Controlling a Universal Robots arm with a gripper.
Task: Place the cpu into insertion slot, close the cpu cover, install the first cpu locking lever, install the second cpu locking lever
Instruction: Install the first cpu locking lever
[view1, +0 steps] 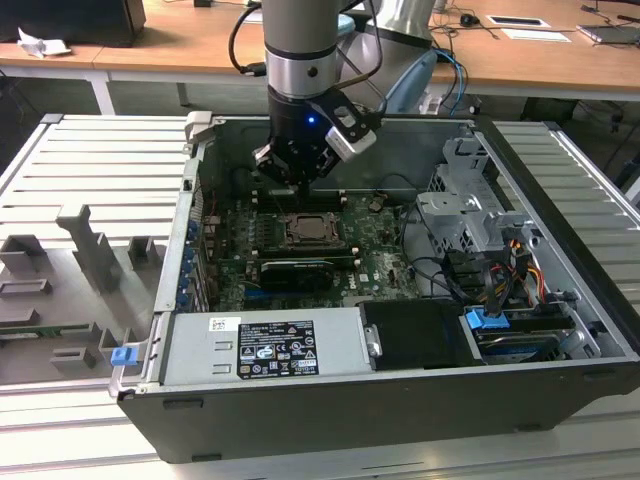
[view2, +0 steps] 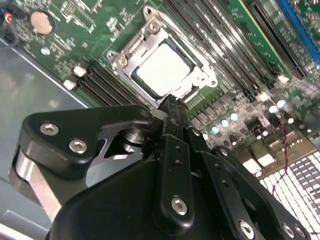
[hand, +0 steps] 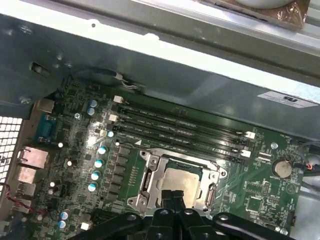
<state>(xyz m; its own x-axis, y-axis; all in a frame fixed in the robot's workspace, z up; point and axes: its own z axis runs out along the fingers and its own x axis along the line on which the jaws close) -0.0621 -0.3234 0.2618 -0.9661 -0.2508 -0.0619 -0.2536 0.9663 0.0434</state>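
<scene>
In the exterior view, one gripper (view1: 300, 180) hangs in the open computer case (view1: 560, 330) just above the insertion slot (view1: 290, 232), and one white label (view1: 275, 347) sits on the power supply (view1: 335, 345). The second wrist view shows one cpu (view2: 162, 67) in that slot under the lowered cpu cover (view2: 145, 35), with the fingers (view2: 172, 120) pressed together at its edge. The first wrist view adds four memory slots (hand: 180, 125).

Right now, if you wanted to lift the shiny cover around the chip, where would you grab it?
Probably its thin rim nearest the hand, from above. The cpu cover lies flat around the cpu with an open window in the middle, so only edges offer a hold.
</scene>
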